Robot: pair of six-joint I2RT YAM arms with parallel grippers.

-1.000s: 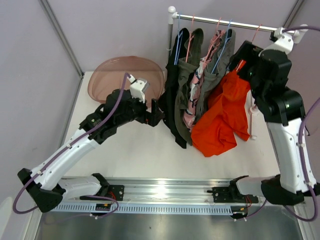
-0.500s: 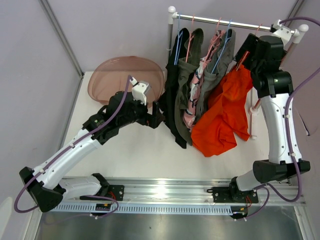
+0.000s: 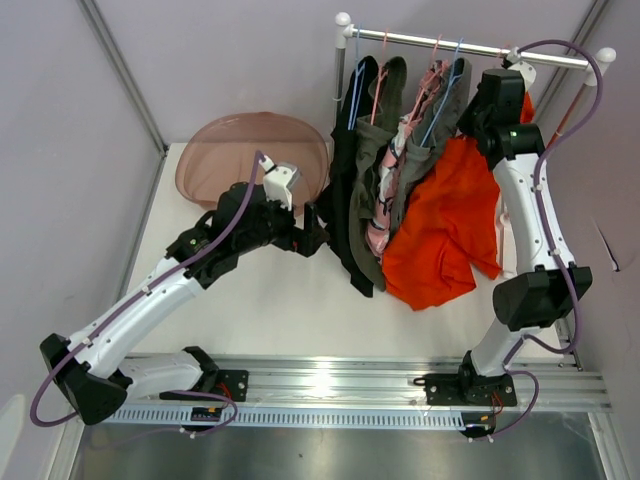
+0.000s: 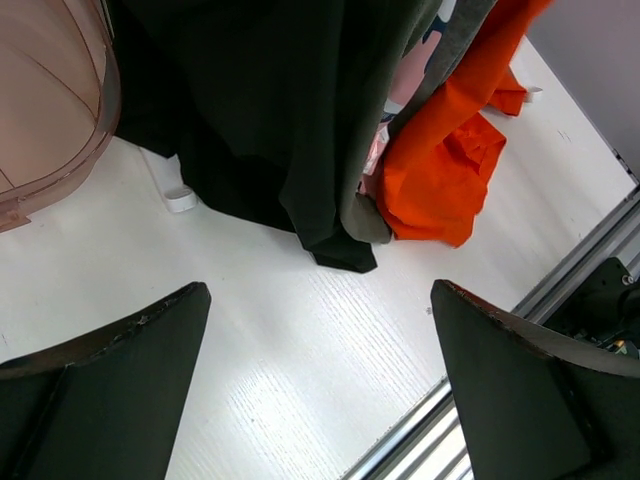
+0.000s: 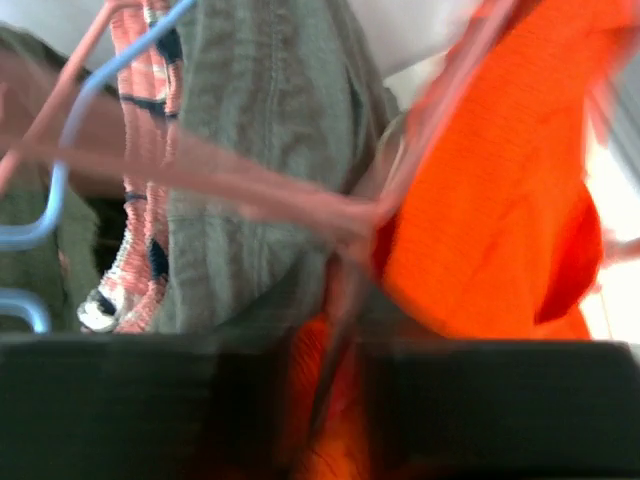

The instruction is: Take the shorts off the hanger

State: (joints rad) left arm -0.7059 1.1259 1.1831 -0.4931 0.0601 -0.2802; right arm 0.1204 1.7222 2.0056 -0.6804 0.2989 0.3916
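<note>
Several shorts hang on wire hangers from a metal rail [image 3: 430, 42]: black [image 3: 350, 190], olive [image 3: 385, 150], pink patterned [image 3: 380, 235] and bright orange [image 3: 445, 225]. My right gripper [image 3: 490, 105] is up beside the rail at the top of the orange shorts [image 5: 500, 200]. In the blurred right wrist view its jaws [image 5: 335, 400] stand nearly together, with orange cloth and a pink hanger wire [image 5: 200, 170] pinched between them. My left gripper [image 3: 318, 225] hovers high, left of the black shorts [image 4: 270, 120]. It is wide open [image 4: 320, 290] over bare table.
A translucent pink bowl [image 3: 240, 150] sits at the back left, close to my left arm. The rack's upright post [image 3: 342, 60] stands behind the black shorts, its white foot [image 4: 180, 198] on the table. A metal track [image 3: 330, 380] runs along the near edge.
My right arm has swung down and left to the rail, and its gripper has gone from open to closed on the top of the orange shorts. The left arm has stayed put.
</note>
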